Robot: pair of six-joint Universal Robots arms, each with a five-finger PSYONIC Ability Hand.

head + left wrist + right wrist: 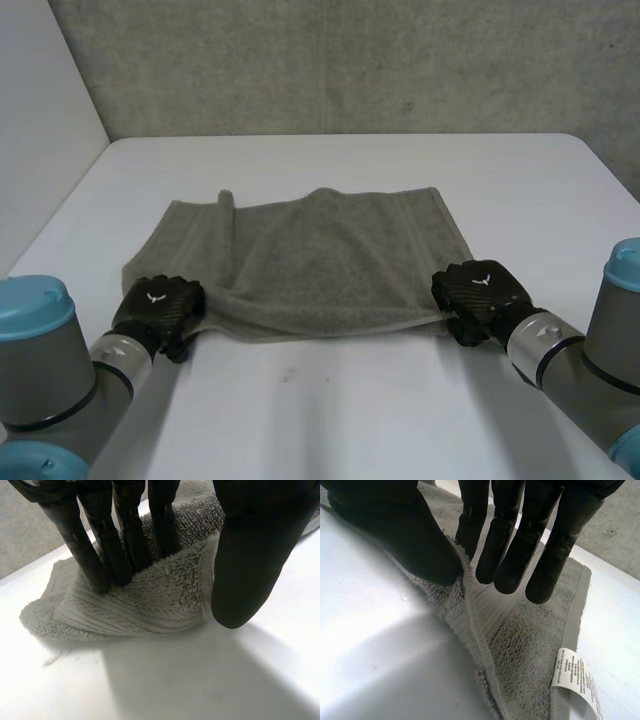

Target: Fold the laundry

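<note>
The grey towel [320, 260] lies spread on the white worktop [350, 400], straight on the surface and in no container; the left hand [157, 303] pinches its near left corner between fingers and thumb; the right hand [478, 290] is clamped on the near right corner, thumb against the hem, near a white label [577, 680]. By my reading, 1 fold is only starting; carrying both corners to the far edge is left.
</note>
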